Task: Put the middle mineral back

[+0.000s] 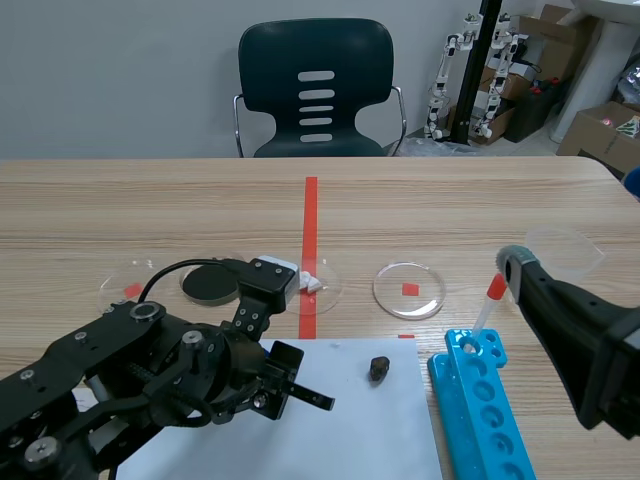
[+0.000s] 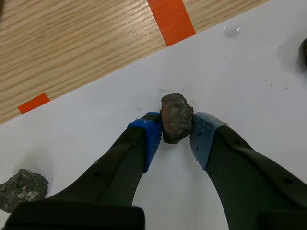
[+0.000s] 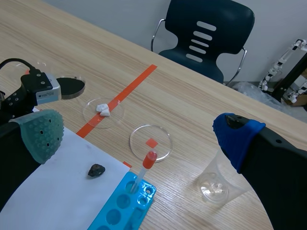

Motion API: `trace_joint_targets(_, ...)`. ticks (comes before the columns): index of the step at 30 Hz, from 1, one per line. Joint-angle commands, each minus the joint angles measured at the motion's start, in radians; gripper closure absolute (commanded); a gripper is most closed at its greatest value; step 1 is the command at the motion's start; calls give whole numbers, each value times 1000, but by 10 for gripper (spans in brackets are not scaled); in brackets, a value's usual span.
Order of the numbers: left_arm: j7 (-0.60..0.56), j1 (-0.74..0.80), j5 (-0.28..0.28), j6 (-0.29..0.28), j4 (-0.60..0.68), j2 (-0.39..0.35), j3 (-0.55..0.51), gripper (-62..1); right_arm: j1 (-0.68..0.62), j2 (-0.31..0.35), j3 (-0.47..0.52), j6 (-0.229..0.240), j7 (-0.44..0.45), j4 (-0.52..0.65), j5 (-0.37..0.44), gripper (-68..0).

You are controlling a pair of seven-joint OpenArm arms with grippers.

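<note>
Left gripper [image 2: 176,134] pinches the brown mineral [image 2: 176,117] at the white sheet [image 2: 240,72]: grasp done, return pending. Right gripper [image 3: 140,135] stands wide open, empty.

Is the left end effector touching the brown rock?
Touching. The left wrist view shows both pads of the left end effector pressed against the sides of the rock, with no gap.

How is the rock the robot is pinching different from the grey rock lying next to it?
The pinched rock is reddish-brown, while the grey rock is grey with pale specks. The pinched rock is squeezed between the fingers of the left gripper, and the grey rock lies loose on the white paper, off to the side of that gripper. Both are rough, lumpy stones.
</note>
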Motion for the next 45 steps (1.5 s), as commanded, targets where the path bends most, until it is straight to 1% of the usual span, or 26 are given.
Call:
trace_joint_targets(1, -10, -6, -2, -2, 14, 5, -2, -113, 10, 2, 5, -5, 8, 18, 8, -679)
trace_joint_targets(15, 9, -5, -2, -2, 14, 5, -3, -125, 10, 2, 5, -5, 8, 18, 8, -679)
trace_joint_targets(17, 9, -5, -2, 1, 14, 5, -3, -177, 10, 2, 5, -5, 8, 18, 8, -679)
trace_joint_targets(19, 9, -5, -3, 27, 14, 5, -3, -223, 10, 2, 5, -5, 8, 18, 8, -679)
trace_joint_targets(21, 9, -5, -3, 43, 14, 5, -3, -244, 10, 2, 5, -5, 8, 18, 8, -679)
trace_joint_targets(25, 9, -5, -3, 44, 14, 5, -3, -288, 10, 2, 5, -5, 8, 18, 8, -679)
trace_joint_targets(30, 9, -5, -3, 75, 14, 5, -3, -404, 9, 2, 5, -5, 8, 18, 8, -679)
trace_joint_targets(33, 8, -5, -3, 77, 14, 5, -3, -456, 9, 2, 5, -5, 8, 18, 8, -679)
trace_joint_targets(38, 6, -5, -3, 77, 14, 5, -3, -584, 9, 2, 5, -5, 8, 18, 8, -679)
trace_joint_targets(39, 6, -5, -3, 77, 14, 5, -3, -601, 9, 2, 5, -5, 8, 18, 8, -679)
trace_joint_targets(41, 5, -5, -3, 77, 14, 5, -3, -617, 9, 2, 5, -5, 8, 18, 8, -679)
trace_joint_targets(45, -14, 0, -4, 74, 16, 3, -2, -618, 9, 2, 5, -5, 8, 18, 8, -679)
